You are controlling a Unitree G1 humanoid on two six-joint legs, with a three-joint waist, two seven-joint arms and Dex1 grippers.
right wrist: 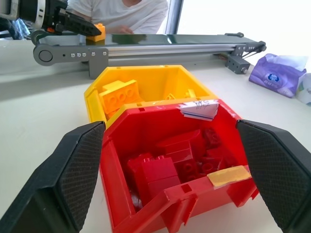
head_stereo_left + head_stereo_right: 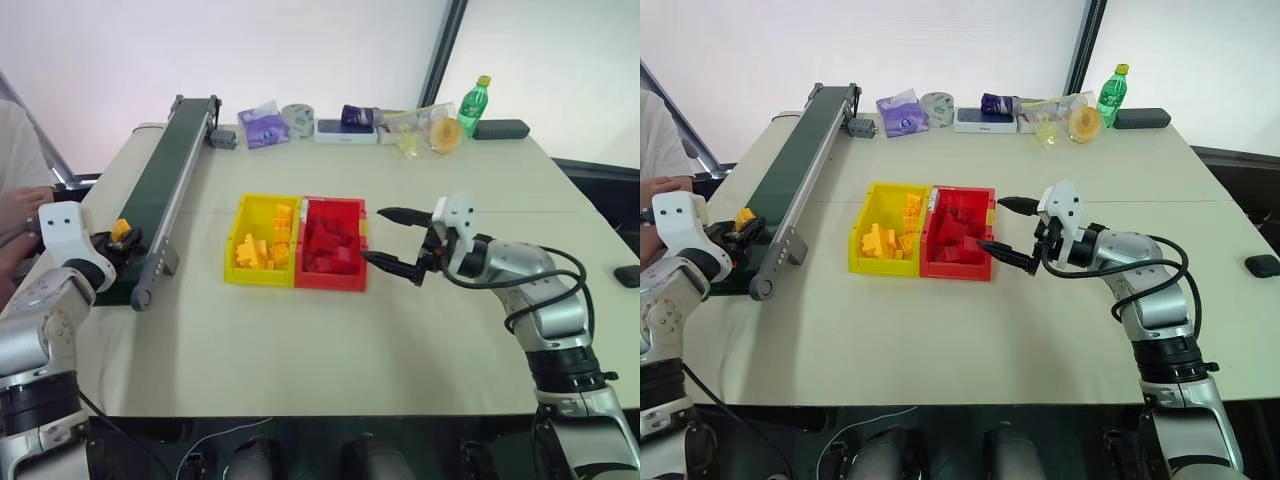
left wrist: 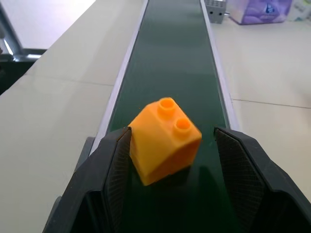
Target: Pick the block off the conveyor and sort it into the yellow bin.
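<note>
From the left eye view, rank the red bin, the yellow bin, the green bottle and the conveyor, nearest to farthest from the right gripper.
1. red bin, just left of the right gripper
2. yellow bin, beyond the red one
3. green bottle, table's far edge
4. conveyor, far left

Each arm is a chain of rounded silver-grey metal segments, with black ribbed collars at the joints nearest the torso. A white, boxy wrist housing sits just behind the right gripper [image 2: 392,240] and another behind the left gripper [image 2: 124,243]. Black cables loop loosely off the right forearm behind that housing. The fingers [image 1: 77,170] are black, wedge-shaped, with finely cross-hatched inner pads.
</note>
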